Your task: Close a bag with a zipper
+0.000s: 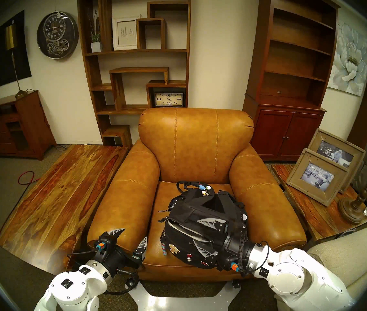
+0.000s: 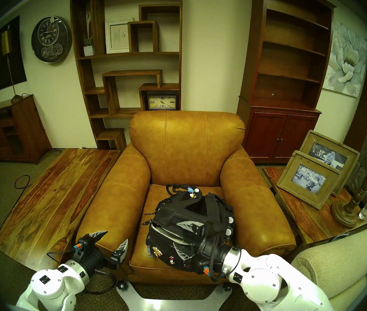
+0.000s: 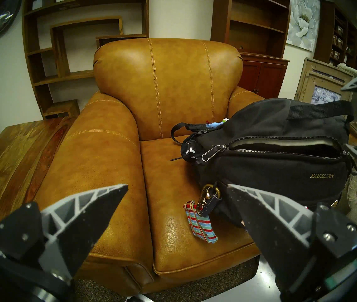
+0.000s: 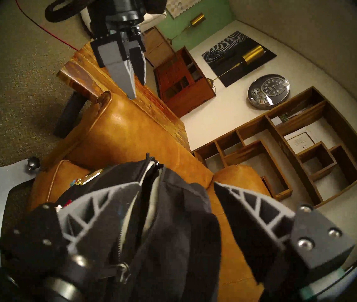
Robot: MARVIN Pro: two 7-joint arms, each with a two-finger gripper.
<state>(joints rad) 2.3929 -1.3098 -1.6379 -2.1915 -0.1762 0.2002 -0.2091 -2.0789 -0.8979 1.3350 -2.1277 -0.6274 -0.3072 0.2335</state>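
The bag (image 1: 202, 232) is found on the armchair (image 1: 191, 151) seat cushion, at 5 o'clock in the head view. The zipper (image 3: 282, 148) is seen gaping over pale lining. The right gripper (image 1: 202, 234) is spread apart astride the bag's top, nothing clamped. The left gripper (image 1: 133, 238) is held wide, empty, at 7 o'clock. The pull should be pinched squarely while the fabric is kept taut.

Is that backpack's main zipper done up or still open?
Open: the zipper on the bag gapes, showing pale grey lining between its teeth.
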